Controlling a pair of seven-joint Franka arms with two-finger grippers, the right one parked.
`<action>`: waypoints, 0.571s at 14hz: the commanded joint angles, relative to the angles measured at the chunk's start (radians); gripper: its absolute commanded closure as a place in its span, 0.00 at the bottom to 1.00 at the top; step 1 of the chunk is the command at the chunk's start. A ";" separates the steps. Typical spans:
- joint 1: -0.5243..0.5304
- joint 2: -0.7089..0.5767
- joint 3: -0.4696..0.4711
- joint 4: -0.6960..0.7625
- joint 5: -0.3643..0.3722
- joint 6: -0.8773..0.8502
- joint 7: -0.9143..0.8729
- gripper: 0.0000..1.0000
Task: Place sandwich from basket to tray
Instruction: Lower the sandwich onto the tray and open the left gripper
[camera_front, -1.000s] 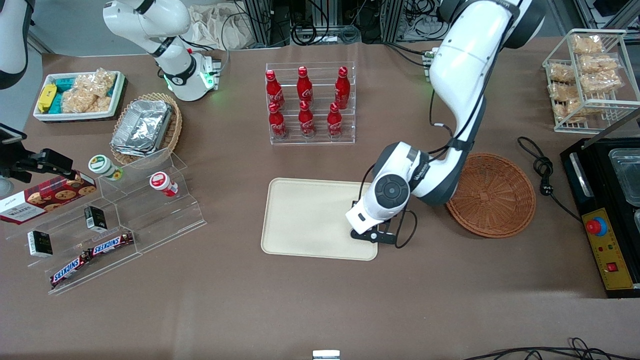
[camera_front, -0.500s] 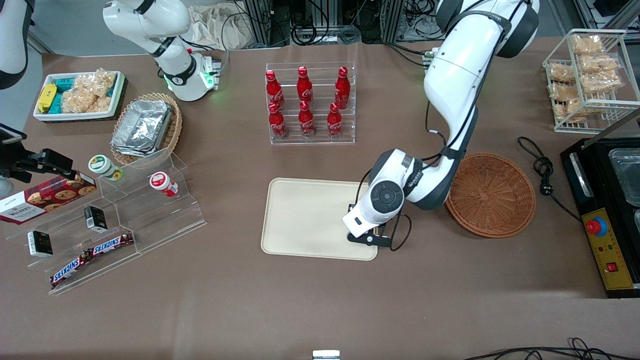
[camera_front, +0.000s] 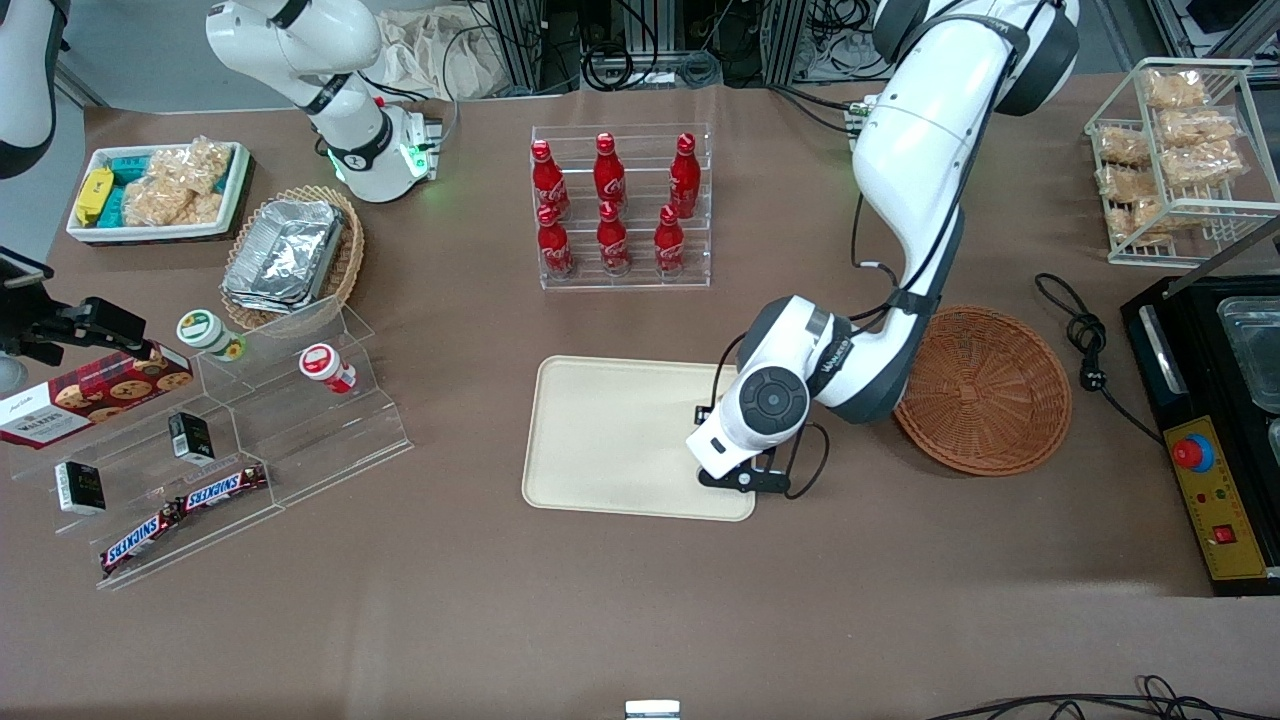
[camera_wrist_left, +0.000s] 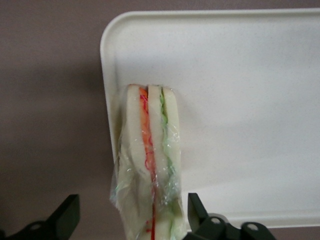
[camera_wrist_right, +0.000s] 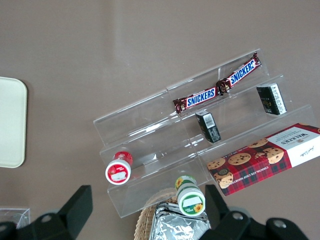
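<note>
The sandwich (camera_wrist_left: 150, 160), a clear-wrapped wedge with orange-red and green filling, stands on edge on the cream tray (camera_wrist_left: 240, 100) just inside its rim. My left gripper (camera_wrist_left: 134, 200) is open around it, with a gap between the wrap and each black finger. In the front view the gripper (camera_front: 738, 472) hangs low over the tray (camera_front: 610, 440) at the end beside the reddish-brown basket (camera_front: 985, 390). The white wrist hides the sandwich there. The basket holds nothing.
A clear rack of red bottles (camera_front: 620, 205) stands farther from the front camera than the tray. Toward the parked arm's end are acrylic steps with snacks (camera_front: 220, 450) and a tan basket of foil containers (camera_front: 290, 255). A black machine (camera_front: 1215, 420) sits at the working arm's end.
The left arm's wrist has stayed over the tray's end near the basket and risen a little. Nothing else on the table has moved.
</note>
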 joint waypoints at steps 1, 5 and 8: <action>0.045 -0.064 0.008 0.031 -0.003 -0.117 0.020 0.01; 0.185 -0.208 0.007 0.021 -0.010 -0.285 0.164 0.01; 0.277 -0.309 0.008 0.021 0.005 -0.367 0.206 0.01</action>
